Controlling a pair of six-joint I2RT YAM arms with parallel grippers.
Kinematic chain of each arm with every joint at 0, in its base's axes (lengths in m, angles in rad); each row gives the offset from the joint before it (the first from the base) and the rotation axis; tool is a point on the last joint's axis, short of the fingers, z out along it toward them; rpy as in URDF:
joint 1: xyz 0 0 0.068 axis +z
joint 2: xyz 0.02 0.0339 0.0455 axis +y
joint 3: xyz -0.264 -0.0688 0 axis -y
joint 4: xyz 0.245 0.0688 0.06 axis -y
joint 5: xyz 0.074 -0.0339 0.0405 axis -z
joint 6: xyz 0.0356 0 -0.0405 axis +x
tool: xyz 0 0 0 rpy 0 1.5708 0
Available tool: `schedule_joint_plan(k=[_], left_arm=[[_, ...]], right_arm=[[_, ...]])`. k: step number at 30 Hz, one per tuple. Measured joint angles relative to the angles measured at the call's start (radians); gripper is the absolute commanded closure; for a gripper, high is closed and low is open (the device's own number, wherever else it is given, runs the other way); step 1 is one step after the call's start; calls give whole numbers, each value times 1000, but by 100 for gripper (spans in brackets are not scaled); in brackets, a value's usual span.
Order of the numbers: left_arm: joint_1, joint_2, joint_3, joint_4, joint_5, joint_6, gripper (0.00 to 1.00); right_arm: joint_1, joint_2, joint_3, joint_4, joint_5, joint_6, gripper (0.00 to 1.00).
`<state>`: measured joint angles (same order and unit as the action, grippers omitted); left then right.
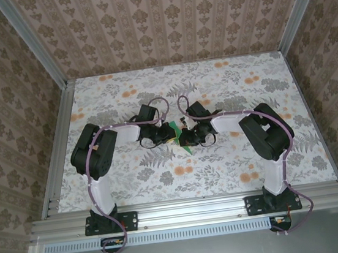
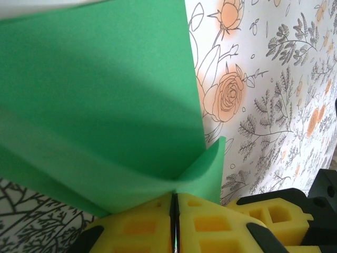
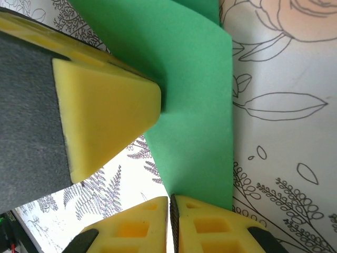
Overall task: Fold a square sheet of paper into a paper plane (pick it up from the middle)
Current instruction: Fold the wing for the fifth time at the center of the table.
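Green paper, creased into a half-formed paper plane (image 2: pixel 105 105), sits at the middle of the floral table (image 1: pixel 236 167) with a tip poking out toward six o'clock in the overhead view. It is pinched from both sides. The left gripper (image 2: pixel 174 203) reaches in from nine o'clock and the right gripper (image 3: pixel 169 208) from three o'clock, each with its yellow foam jaws pressed together on a folded edge. With two grips so near each other, any uneven pull or twist between the arms could tear the sheet or skew the crease. The thin paper could also slide out of the soft pads, letting the folds spring open.
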<state>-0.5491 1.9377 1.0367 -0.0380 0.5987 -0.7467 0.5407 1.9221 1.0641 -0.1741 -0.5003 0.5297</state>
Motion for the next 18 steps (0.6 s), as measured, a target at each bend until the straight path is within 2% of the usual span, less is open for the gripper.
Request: schedule_joint_plan(k=[11, 18], left_arm=[[32, 51, 116, -153, 33, 186, 84], [84, 69, 138, -172, 63, 249, 84]], right_arm=[[-7, 0, -29, 42, -19, 0, 86], [-9, -2, -42, 61, -31, 0, 86]])
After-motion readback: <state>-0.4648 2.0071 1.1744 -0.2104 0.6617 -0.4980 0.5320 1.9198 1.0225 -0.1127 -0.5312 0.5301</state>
